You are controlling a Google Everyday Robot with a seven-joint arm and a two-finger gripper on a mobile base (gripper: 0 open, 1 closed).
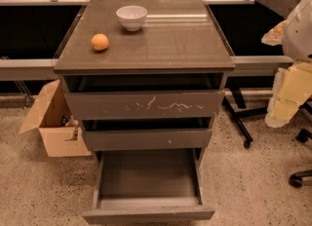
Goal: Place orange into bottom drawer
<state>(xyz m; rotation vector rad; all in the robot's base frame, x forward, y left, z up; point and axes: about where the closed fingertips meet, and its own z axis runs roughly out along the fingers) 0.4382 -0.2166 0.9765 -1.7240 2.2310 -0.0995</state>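
The orange (99,42) sits on the left side of the grey-brown cabinet top (170,45), in front and to the left of a white bowl (131,17). The bottom drawer (148,214) is pulled far out, and its wide shallow tray shows nothing inside. My gripper (286,98) hangs at the right edge of the view, beside the cabinet higher than its top. It is far from the orange and holds nothing that I can see.
The scratched top drawer (145,104) and the plain middle drawer (146,139) stand slightly ajar. An open cardboard box (51,122) sits on the floor to the left. Black chair bases (243,122) stand on the floor to the right. A window ledge runs behind the cabinet.
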